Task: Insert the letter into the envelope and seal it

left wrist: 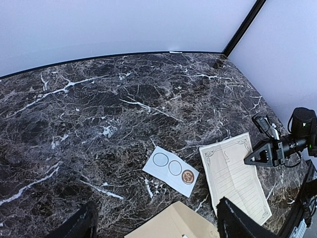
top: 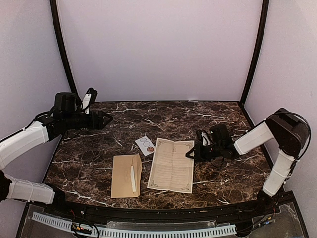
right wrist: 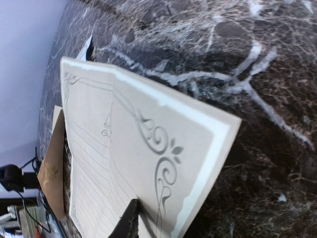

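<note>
Here we see the right gripper [top: 191,153] at the right edge of the letter [top: 171,166]; whether its jaws clamp it we cannot tell. Just left lies the envelope [top: 125,176], flat on the table [top: 223,183], white strip showing. The left gripper [top: 107,119] hovers, fingers spread apart.

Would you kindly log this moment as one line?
left jaws open, aloft | right jaws at right edge of letter, grip unclear | envelope flat beside it, flap open
</note>
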{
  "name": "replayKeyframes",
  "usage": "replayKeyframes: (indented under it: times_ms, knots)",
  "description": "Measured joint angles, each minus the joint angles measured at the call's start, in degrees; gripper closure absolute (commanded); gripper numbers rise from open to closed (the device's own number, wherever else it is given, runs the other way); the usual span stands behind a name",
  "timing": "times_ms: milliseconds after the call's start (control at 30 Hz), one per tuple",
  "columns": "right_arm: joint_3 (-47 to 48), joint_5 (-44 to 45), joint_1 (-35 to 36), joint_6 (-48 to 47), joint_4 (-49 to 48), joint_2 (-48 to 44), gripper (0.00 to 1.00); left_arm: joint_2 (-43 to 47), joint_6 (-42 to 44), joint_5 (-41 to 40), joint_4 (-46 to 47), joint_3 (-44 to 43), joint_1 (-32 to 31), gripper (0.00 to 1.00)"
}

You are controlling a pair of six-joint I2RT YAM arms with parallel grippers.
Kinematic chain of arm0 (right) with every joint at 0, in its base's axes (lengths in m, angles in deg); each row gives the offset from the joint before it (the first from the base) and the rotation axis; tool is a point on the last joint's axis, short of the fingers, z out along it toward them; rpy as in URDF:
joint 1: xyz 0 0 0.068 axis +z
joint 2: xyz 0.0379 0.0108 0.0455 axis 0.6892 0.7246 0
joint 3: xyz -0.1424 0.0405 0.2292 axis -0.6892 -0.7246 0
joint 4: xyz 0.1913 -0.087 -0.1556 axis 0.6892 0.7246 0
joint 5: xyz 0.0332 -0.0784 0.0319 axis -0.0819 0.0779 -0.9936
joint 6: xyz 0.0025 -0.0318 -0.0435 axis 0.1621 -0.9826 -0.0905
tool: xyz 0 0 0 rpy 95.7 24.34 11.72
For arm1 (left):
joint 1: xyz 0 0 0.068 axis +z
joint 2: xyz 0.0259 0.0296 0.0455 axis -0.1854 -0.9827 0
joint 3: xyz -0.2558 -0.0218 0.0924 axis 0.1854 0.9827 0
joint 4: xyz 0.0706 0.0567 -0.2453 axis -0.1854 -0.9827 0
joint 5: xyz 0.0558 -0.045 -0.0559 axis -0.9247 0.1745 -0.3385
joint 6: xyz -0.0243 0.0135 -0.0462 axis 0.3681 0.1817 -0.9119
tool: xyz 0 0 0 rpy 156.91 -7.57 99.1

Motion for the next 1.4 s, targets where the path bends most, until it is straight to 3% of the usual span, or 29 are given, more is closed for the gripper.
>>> replayKeyframes:
  times_ms: [100, 433, 667, 967, 1400]
  knots:
    - [-0.2, -0.5, 0.0, 0.4, -0.9, 0.2, 1.00, 0.0, 0.1, -0.4, 0.3, 0.1, 0.0, 0.19]
    - [-2.1, -0.3, 0.0, 0.4, -2.9, -0.9, 1.00, 0.0, 0.1, -0.7, 1.5, 0.7, 0.0, 0.18]
    - [-2.9, 1.0, -0.1, 0.3, -1.9, -12.8, 1.00, 0.0, -2.5, 2.2, 4.2, 2.3, -0.7, 0.18]
    - [1.6, -1.4, 1.8, -0.7, -0.3, -26.7, 1.00, 0.4, -11.3, 7.7, 16.0, 5.9, -13.4, 0.13]
    - [10.8, -9.6, 8.9, -1.6, -3.5, -32.4, 1.00, -1.5, -14.4, 13.3, 26.7, 7.1, -17.9, 0.11]
